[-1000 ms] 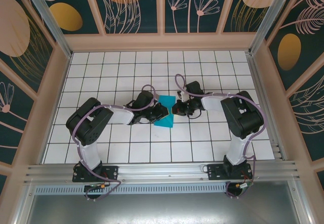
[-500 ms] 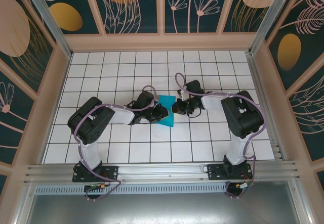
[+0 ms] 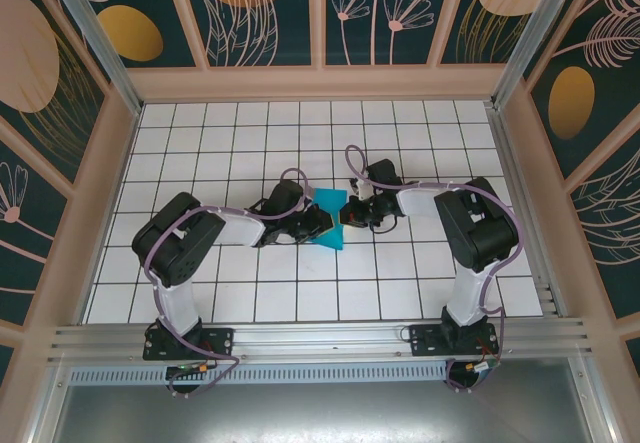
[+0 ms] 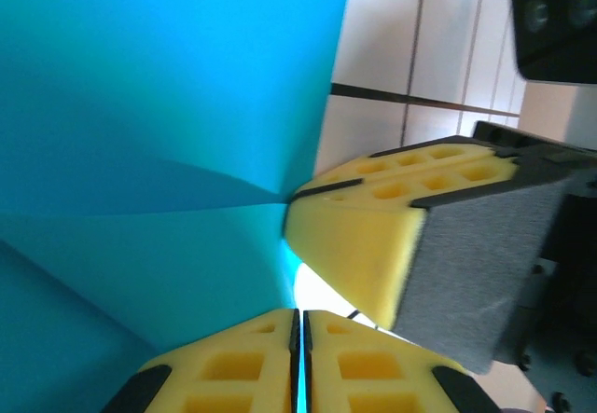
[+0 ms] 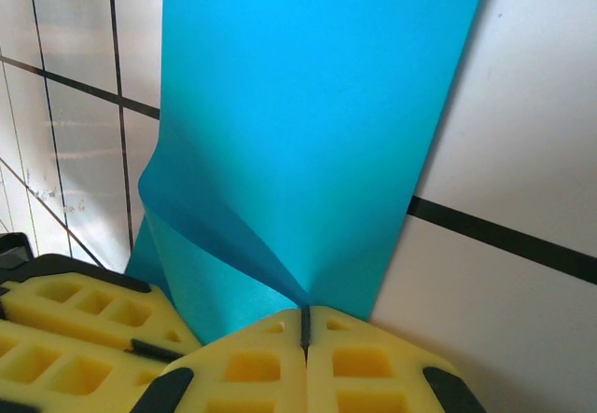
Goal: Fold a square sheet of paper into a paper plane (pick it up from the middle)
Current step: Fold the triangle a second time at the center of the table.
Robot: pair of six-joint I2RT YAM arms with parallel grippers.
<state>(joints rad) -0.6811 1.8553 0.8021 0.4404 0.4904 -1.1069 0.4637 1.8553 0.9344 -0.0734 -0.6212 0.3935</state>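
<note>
At mid surface [image 3: 230, 293] | left fingers [image 4: 233, 366] slightly open at square sheet of paper [image 5: 326, 105] | right fingers [image 5: 252, 366] pinching it, just beside

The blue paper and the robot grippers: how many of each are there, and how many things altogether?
Blue paper: 1, the square sheet of paper
Grippers: 2, the left gripper and the right gripper, only the right one pinching the paper
Total: 3
</note>
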